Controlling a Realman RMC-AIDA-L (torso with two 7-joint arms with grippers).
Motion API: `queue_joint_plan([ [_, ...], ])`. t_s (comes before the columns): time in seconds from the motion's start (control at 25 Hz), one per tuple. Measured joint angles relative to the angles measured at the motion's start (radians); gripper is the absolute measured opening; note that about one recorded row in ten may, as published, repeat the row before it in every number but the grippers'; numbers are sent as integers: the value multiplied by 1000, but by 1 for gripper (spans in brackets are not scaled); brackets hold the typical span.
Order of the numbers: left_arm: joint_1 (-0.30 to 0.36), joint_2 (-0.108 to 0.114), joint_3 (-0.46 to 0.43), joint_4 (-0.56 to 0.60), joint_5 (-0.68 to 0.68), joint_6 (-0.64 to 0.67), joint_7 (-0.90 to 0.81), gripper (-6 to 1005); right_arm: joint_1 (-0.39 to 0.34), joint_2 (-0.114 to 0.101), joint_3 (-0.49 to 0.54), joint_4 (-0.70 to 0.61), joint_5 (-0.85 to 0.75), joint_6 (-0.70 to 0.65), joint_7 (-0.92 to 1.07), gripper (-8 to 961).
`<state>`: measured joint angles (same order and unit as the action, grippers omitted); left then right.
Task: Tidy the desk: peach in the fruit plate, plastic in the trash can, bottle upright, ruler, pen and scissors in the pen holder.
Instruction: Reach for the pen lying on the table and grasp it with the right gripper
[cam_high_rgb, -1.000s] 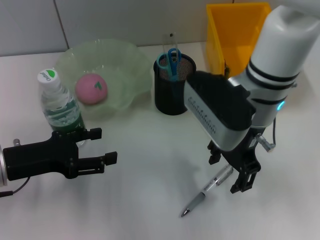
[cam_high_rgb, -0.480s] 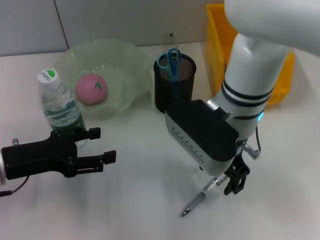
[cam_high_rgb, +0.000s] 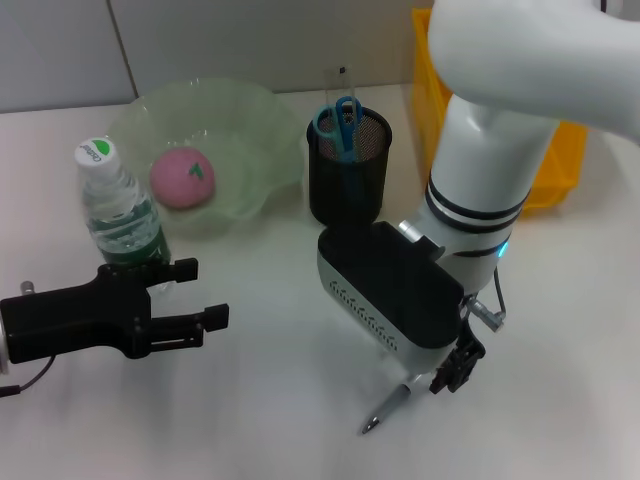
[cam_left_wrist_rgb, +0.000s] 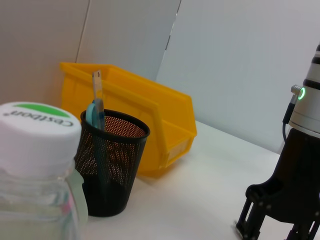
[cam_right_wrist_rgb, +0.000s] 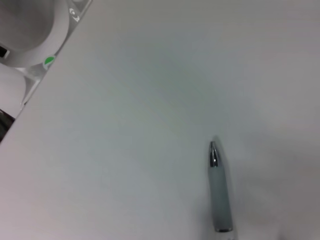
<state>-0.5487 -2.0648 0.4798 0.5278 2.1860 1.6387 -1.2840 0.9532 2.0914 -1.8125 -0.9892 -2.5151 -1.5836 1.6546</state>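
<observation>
crowding the pen (cam_high_rgb: 388, 408) near the desk (cam_high_rgb: 280, 420) front edge, right gripper (cam_high_rgb: 440, 378), fingers open.

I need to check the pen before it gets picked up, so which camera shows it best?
The right wrist view: the pen lies unobstructed on the table, tip and grey front half clear. The head view shows only its tip end poking out beneath the right gripper. The left wrist view shows no pen that I can make out.
</observation>
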Motion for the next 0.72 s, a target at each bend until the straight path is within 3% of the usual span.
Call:
queue_joint_plan([
  [0.24, 6, 0, -3, 0, 0, 9, 0, 734, -4, 1, -36, 3, 6, 23, 5, 496],
  [0.72, 7, 0, -4, 0, 0, 12, 0, 730, -6, 1, -59, 7, 6, 28, 6, 439],
])
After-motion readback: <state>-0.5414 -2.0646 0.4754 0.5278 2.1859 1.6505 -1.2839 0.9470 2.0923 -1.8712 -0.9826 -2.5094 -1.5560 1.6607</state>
